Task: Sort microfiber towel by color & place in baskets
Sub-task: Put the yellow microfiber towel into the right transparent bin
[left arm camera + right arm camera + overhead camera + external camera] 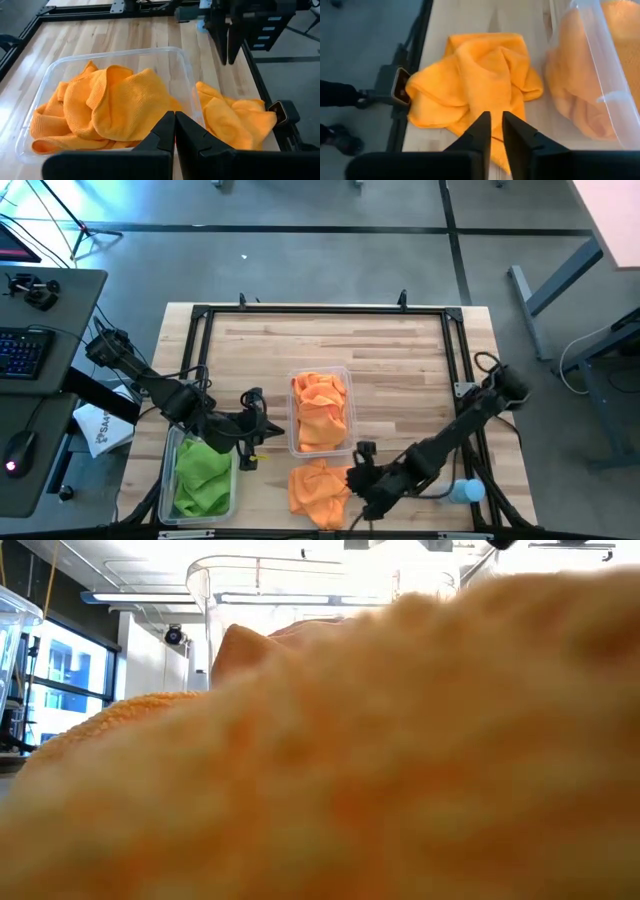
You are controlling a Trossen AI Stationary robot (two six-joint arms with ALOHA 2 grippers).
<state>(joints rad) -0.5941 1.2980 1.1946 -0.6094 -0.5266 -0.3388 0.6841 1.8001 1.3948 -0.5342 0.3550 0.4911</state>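
Sorting by colour nearly finished on the worktop (400, 370): orange towels (320, 408) lying heaped inside the orange bin (346, 380), presumably dropped there as each was picked, rumpled rather than folded. Green towels (203, 472) filling the green bin (177, 442) well left of the orange bin, keeping the two colours apart. Remaining outside: a loose pile (316, 486) of orange cloth lying on bare wood just in front of the orange bin, touching or nearly touching its near wall, evidently awaiting transfer and crowding the table-level camera.

Hovering over the right edge of that pile: right gripper (493, 129), fingers (480, 131) slightly parted with a narrow gap showing and nothing between them, tips pointing down at the cloth, seemingly lining up for a pinch into a raised fold. Not yet touching the fabric.

Waiting between the two bins, just left of the orange bin: left gripper (175, 131), fingers pressed together and clasping nothing, probably parked clear of the other arm's approach. Standing right of the pile, behind the right arm: a bottle (466, 492), playing no part in the sort.
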